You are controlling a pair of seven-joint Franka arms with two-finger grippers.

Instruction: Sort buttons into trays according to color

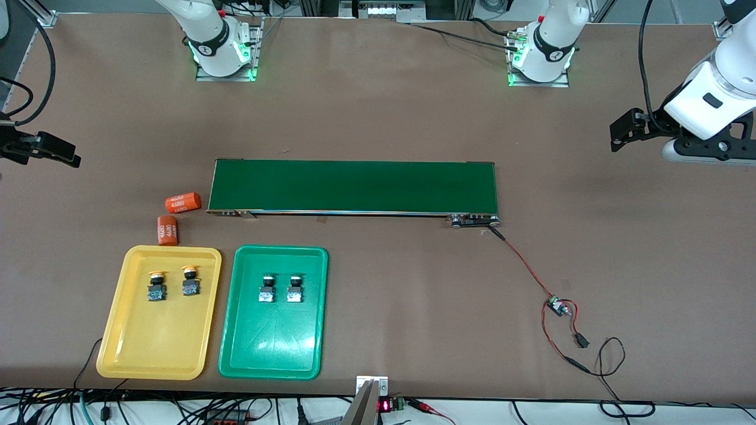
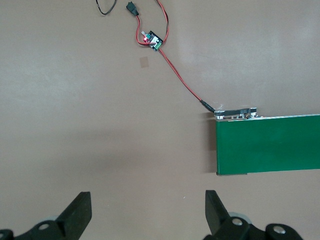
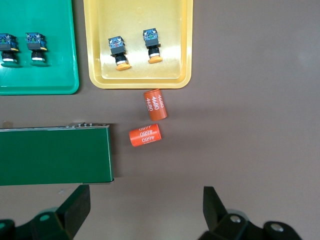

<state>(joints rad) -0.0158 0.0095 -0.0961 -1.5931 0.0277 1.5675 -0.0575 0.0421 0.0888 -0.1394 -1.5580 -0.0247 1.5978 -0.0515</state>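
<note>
Two buttons with yellow-orange caps point(image 1: 156, 286) point(image 1: 190, 282) lie side by side in the yellow tray point(image 1: 153, 342), in its half farther from the front camera. Two more black-bodied buttons point(image 1: 267, 288) point(image 1: 295, 288) lie side by side in the green tray point(image 1: 271, 342). The right wrist view shows both pairs point(image 3: 117, 52) point(image 3: 36, 46) and both trays point(image 3: 137, 82) point(image 3: 40, 82). My right gripper point(image 1: 53, 150) point(image 3: 145, 200) is open and empty, up over the table at the right arm's end. My left gripper point(image 1: 620, 133) point(image 2: 147, 205) is open and empty over bare table at the left arm's end.
A long dark-green conveyor belt point(image 1: 354, 186) point(image 2: 270, 145) lies across the table's middle. Two orange cylinders with white print point(image 1: 183, 203) point(image 1: 167, 230) lie between the belt's end and the yellow tray. A red-black wire with a small board point(image 1: 555, 307) point(image 2: 154, 41) runs from the belt.
</note>
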